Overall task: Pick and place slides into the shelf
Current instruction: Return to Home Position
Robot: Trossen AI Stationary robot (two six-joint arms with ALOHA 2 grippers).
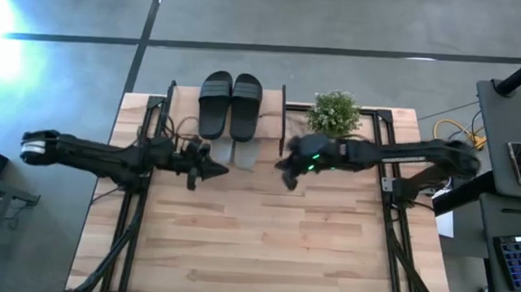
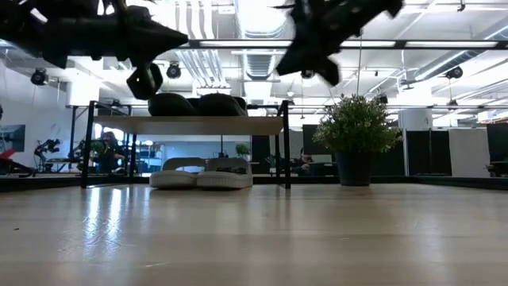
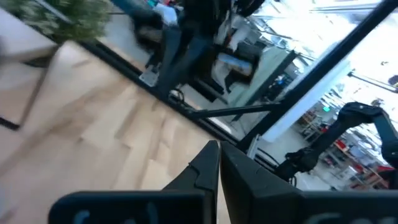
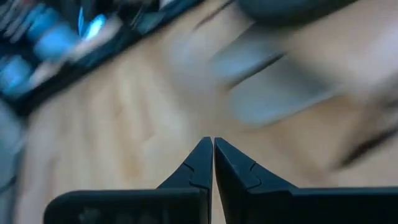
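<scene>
**Both pairs of slides on the shelf, both arms raised with jaws together**

The near half of the counter shows light wooden planks between black side frames. Off its right edge stands a desk with a keyboard.

Farther in, at about mid-counter, the two dark arms reach toward each other from either side. The left arm comes in from the left. Its jaws point right and end just in front of the left half of the shelf. The left wrist view shows these jaws pressed together tip to tip, with nothing between them. The right arm comes in from the right, with a small green light glowing near its wrist. Its jaws end just in front of the right side of the shelf. In the right wrist view they too are closed against each other and hold nothing. The low view shows both arms raised well above the counter.

At the far edge stands the shelf, a light top board on thin black frames. The black slides lie side by side on the top board. The grey slides sit side by side beneath the board at counter level, touching each other. From above, only their near ends jut out from under the board, and the left one is partly hidden by the left arm. A potted plant stands just right of the shelf.
</scene>
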